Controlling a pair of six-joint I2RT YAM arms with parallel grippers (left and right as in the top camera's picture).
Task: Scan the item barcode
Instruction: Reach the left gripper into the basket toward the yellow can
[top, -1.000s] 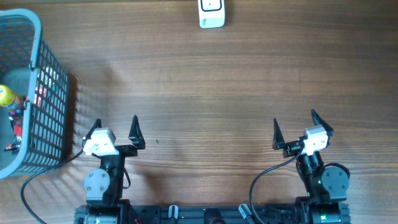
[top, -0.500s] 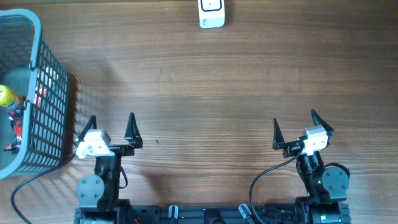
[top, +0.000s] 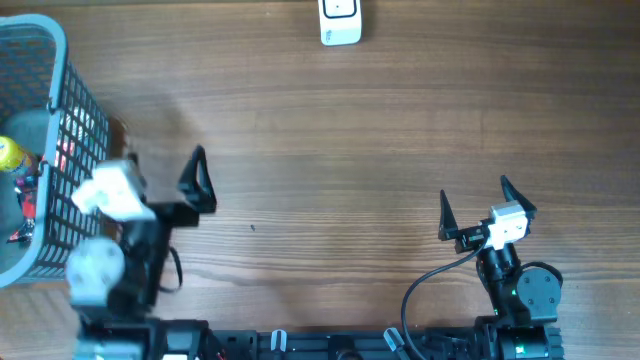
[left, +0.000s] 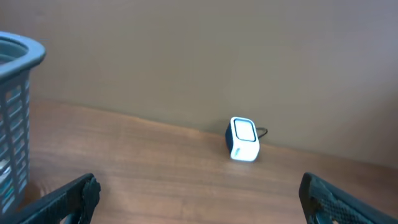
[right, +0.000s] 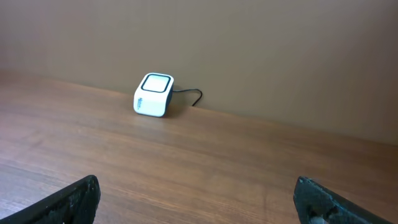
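Jaws on the left gripper and the right gripper stand wide with nothing in them. Yellow item lies in the blue basket on the bench, beside the left gripper. White scanner sits at the far edge.

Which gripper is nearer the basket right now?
Left. The left gripper is right beside the basket; the right gripper is far across the table.

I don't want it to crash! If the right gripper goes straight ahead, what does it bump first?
Probably nothing: the right gripper points over bare table; the white scanner sits off to its left.
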